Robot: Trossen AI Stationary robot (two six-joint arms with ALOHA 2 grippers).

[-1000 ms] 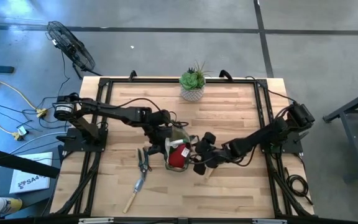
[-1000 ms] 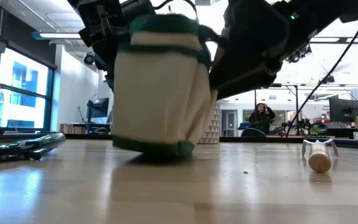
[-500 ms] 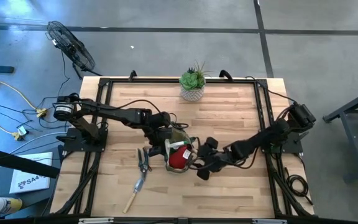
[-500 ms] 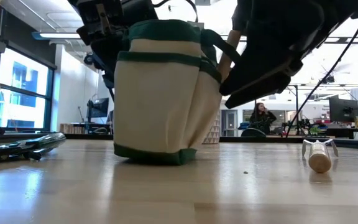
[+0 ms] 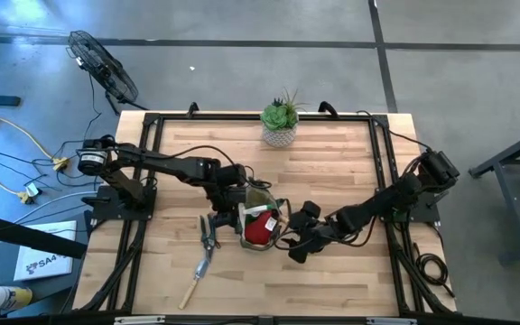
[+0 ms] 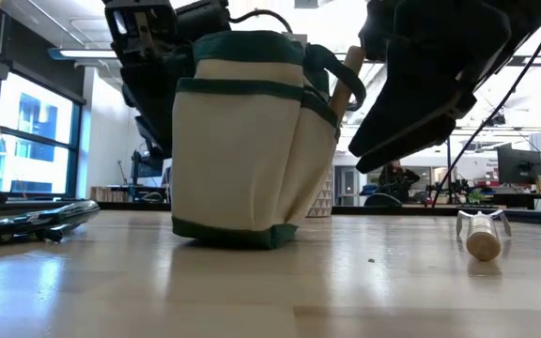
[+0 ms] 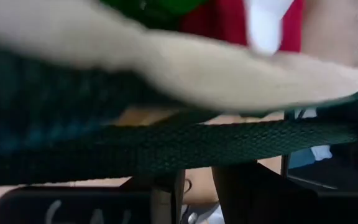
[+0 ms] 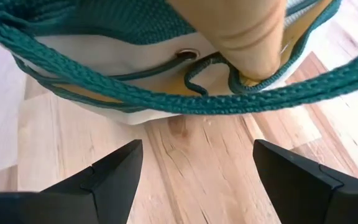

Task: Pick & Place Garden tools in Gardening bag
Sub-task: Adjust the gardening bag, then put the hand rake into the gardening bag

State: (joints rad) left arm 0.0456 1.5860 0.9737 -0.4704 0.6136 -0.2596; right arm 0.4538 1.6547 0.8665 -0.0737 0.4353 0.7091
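At frame centre, the left hand (image 5: 227, 209) pinched the gardening bag (image 5: 258, 223) rim; the right hand (image 5: 290, 245), fingers spread, hovered just right of it.

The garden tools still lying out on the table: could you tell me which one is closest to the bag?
The dark pruners, lying just left of the gardening bag on the left arm's side. The wooden-handled trowel lies farther off, toward the table's front edge.
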